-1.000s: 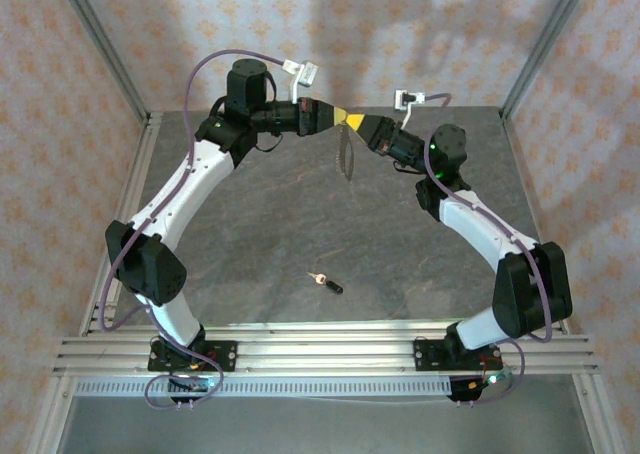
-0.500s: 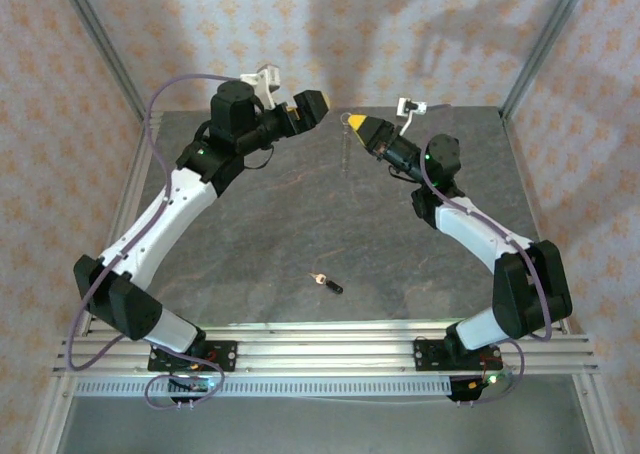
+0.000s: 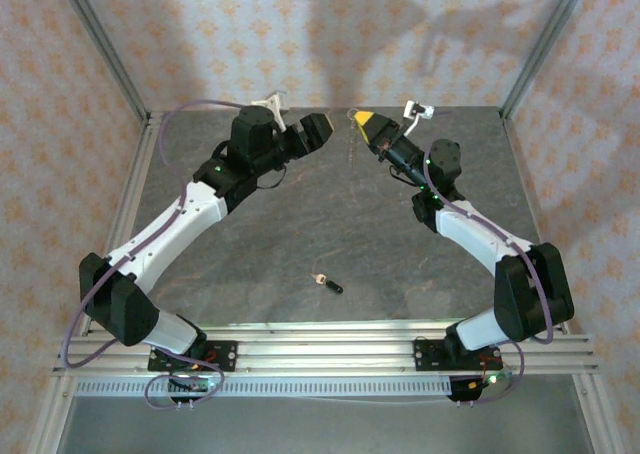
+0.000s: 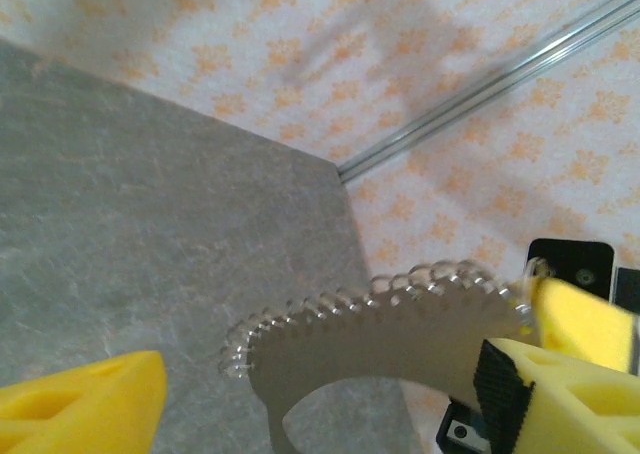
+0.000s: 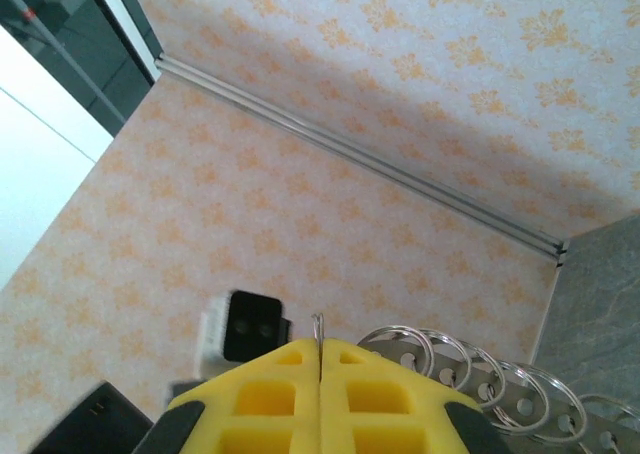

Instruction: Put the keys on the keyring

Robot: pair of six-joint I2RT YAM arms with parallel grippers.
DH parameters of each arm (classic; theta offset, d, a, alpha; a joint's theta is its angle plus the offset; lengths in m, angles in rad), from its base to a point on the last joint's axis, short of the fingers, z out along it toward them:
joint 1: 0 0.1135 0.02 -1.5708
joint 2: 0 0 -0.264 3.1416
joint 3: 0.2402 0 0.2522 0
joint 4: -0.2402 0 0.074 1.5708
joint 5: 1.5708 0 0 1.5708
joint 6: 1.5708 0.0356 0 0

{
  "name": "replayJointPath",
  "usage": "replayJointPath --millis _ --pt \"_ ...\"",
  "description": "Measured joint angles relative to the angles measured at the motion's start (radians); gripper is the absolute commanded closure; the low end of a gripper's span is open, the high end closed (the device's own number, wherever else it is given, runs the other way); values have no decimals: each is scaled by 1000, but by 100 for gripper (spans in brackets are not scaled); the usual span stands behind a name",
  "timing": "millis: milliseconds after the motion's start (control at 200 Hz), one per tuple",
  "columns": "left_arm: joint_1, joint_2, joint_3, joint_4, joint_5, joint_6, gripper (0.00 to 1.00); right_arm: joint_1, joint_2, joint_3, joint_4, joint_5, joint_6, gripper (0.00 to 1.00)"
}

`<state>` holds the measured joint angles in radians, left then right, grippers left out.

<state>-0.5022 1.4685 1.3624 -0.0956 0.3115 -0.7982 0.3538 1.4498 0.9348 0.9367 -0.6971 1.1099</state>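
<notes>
A robotics lab test cell, meaning a small built enclosure around a grey stone-look table [image 3: 300,224]. On 3 sides of the table stand flat panels [image 3: 420,34] papered in pale pink with a repeating orange floral print, met at the table's far corners by bare aluminium posts [image 3: 100,44]. Along the table's near edge run slotted aluminium rails [image 3: 330,346], and 2 white-and-black robot arms, the left arm [image 3: 175,224] and the right arm [image 3: 475,229], are bolted to them by their bases. Purple cables [image 3: 200,103] loop loose above the table and small green indicator lights glow on the arms. High above the table, in the right wrist view, dark glazing [image 5: 50,14] shows past a panel's edge
</notes>
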Motion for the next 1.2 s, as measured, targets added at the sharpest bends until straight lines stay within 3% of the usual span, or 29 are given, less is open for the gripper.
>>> replayJointPath --millis 390,721,1196 --pt "0 0 -55 265 88 -100 53 12 -5 -23 20 19 59 100" --pt "-11 40 -47 309 119 -122 63 38 -5 -23 26 21 69 100" --pt "-29 72 4 326 130 -121 68 44 8 -18 30 21 69 100"
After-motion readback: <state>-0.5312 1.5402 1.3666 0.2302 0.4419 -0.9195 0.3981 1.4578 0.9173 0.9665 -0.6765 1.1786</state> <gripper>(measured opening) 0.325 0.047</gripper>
